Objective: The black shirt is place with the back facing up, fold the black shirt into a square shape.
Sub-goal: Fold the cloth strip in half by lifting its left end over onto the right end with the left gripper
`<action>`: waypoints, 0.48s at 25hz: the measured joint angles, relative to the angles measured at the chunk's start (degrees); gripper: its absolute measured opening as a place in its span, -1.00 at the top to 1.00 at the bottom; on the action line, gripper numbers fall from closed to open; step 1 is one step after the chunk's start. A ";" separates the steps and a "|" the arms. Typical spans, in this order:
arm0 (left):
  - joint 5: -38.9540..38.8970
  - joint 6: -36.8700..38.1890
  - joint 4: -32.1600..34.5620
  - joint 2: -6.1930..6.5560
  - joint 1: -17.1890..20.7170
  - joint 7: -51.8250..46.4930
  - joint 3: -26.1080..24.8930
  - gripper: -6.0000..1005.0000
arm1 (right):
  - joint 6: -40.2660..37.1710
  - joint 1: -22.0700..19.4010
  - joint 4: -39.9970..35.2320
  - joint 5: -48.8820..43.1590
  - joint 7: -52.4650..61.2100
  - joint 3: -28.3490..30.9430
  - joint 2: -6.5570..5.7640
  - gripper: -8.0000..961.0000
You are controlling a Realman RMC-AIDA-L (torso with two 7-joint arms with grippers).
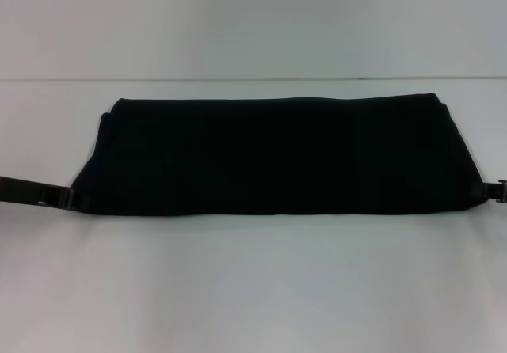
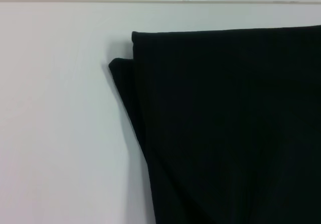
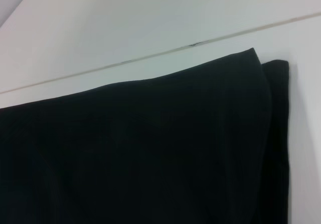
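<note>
The black shirt [image 1: 277,155] lies on the desk [image 1: 253,290] between my left gripper [image 1: 75,199] and right gripper [image 1: 485,192], already a wide folded band. Their fingers I cannot tell. A sideways fold probably remains.

The black shirt [image 1: 277,155] in front of me is plain black all over, with no print or pattern. The surface [image 1: 253,290] under it is plain white. My left hand [image 1: 79,199] and right hand [image 1: 485,191] are black.
</note>
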 joint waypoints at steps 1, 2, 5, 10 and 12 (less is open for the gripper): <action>0.07 0.25 0.19 0.00 0.14 0.00 -0.23 0.98 | -0.43 -0.28 -0.01 0.23 -0.22 0.08 -0.03 0.96; 0.11 0.46 0.34 0.00 0.25 0.01 -0.40 0.98 | -0.99 -0.61 -0.02 0.62 -0.57 0.13 -0.04 0.96; 0.24 1.62 0.79 0.00 0.59 0.02 -0.96 0.98 | -2.50 -1.81 -0.02 2.45 -1.78 0.24 -0.09 0.96; 0.31 3.62 2.26 0.05 1.86 0.02 -1.34 0.98 | -4.53 -3.32 -0.02 4.26 -2.90 0.76 -0.14 0.96; 0.31 4.37 2.81 0.06 2.41 0.02 -1.38 0.98 | -4.94 -3.82 -0.02 4.54 -2.98 0.80 -0.18 0.96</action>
